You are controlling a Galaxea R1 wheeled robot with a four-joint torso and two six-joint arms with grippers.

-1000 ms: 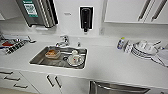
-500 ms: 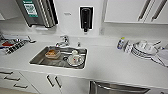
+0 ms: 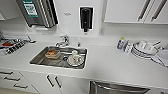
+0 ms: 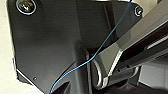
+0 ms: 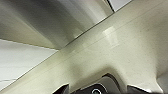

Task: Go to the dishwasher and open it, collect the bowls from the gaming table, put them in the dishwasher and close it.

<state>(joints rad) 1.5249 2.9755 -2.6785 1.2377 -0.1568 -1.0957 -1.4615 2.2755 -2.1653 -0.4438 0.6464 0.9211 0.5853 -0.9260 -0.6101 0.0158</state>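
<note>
Below, the dishwasher (image 3: 120,88) shows a brushed-steel front, closed; either claw's state: cannot tell.

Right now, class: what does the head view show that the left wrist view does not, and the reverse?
Head view alone: a white counter, a steel sink holding dishes, a tap, stacked plates, and the dishwasher front below.
Left wrist view alone: the robot's dark plate and a thin blue cable.
Shared: nothing I can match.

Dishwasher (image 3: 120,88) — steel front, shut — under counter, right of sink.
</note>
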